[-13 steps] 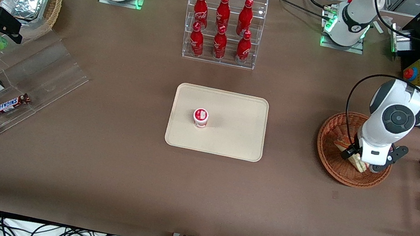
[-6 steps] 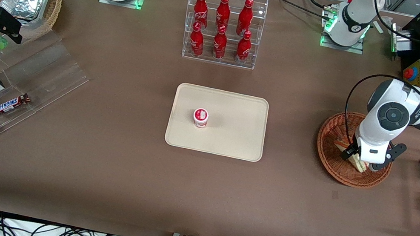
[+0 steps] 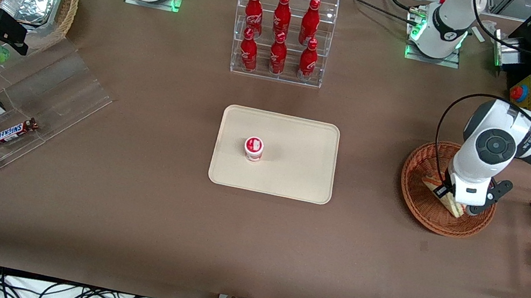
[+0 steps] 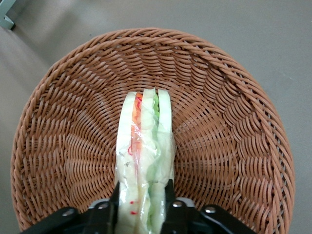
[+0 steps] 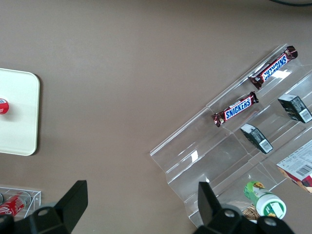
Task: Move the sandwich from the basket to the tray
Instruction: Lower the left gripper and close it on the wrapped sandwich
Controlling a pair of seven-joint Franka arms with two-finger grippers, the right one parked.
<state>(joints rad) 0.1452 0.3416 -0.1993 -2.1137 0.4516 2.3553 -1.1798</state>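
Sandwich [image 4: 144, 161] pinched upright between pincer [image 4: 142, 207] fingers, over the basket [image 4: 234, 146].

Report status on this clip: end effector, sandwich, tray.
End effector shut on sandwich, low inside basket. Sandwich not lifted out yet. Tray holds one small red-lidded cup, rest bare.

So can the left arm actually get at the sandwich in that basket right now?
Very likely yes. The gripper is down inside the basket with a finger on each side of the sandwich, apparently shut on it, and nothing else lies in the basket to block it.
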